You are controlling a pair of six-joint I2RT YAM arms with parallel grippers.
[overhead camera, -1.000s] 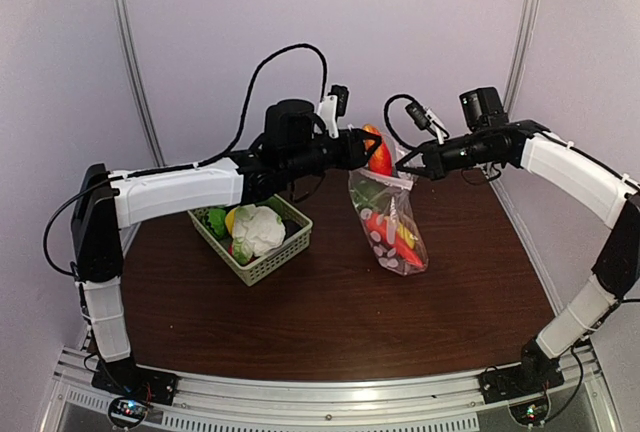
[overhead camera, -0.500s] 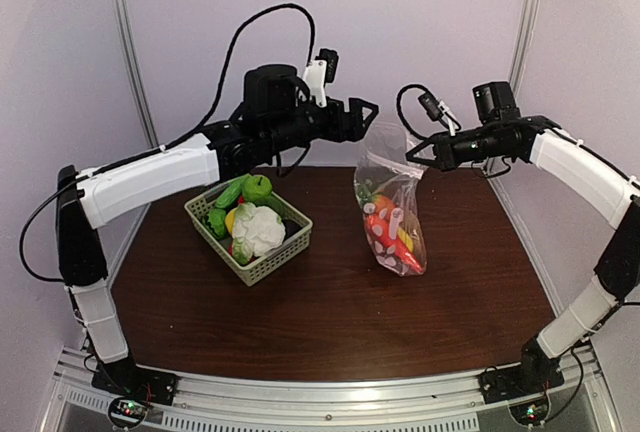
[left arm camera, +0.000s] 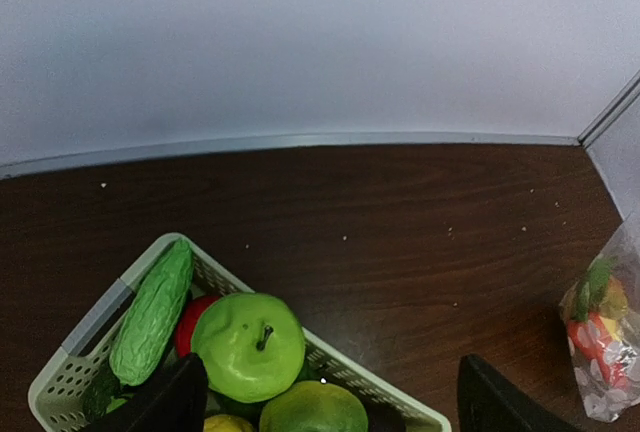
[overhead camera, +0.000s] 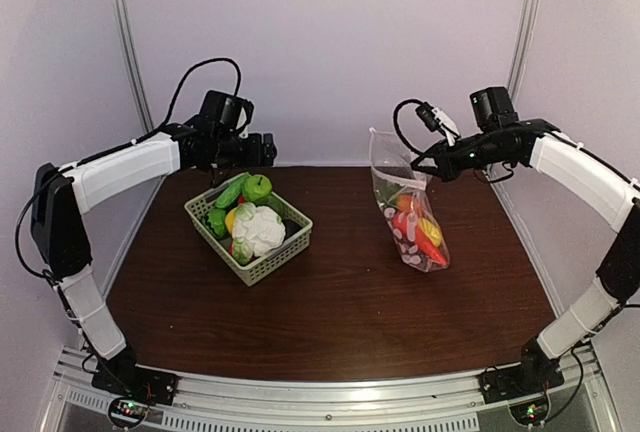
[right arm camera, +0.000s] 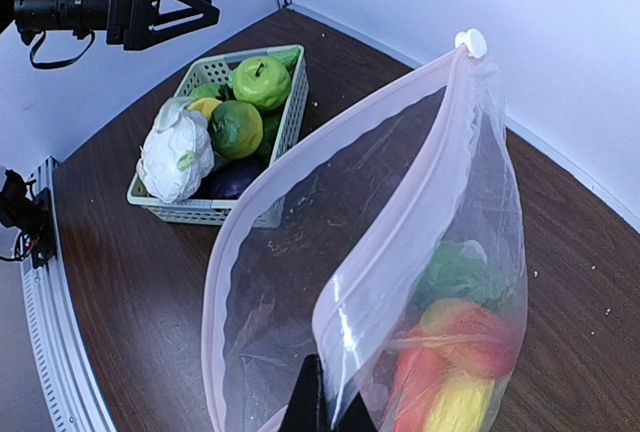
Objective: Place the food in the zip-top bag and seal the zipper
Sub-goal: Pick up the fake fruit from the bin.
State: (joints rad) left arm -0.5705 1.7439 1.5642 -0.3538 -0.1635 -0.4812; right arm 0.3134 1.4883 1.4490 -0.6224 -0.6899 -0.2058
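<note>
My right gripper [overhead camera: 427,165] [right arm camera: 322,407] is shut on the top rim of the zip-top bag [overhead camera: 412,220] [right arm camera: 470,212] and holds it upright on the table. The zipper [right arm camera: 385,223] is unsealed and its two lips gape wide. Red, yellow and green food [overhead camera: 418,230] [right arm camera: 465,337] lies at the bag's bottom. More food fills the pale green basket [overhead camera: 272,262] [left arm camera: 380,384]: a white cauliflower [overhead camera: 262,229] [right arm camera: 172,157] and a green apple [overhead camera: 258,187] [left arm camera: 248,345]. Above the basket's far edge my left gripper [overhead camera: 266,149] [left arm camera: 330,407] hangs open and empty.
A green cucumber [left arm camera: 152,310] lies along the basket's left rim. The back wall rises close behind the basket and the bag. Bare brown table [overhead camera: 340,322] stretches between the basket, the bag and the near edge. The bag's white slider [right arm camera: 470,42] sits at the far end of the zipper.
The left gripper let go of a red-orange piece at the bag's mouth, opened wide and swung back left over the basket. The bag shifted slightly right in the right gripper's hold.
</note>
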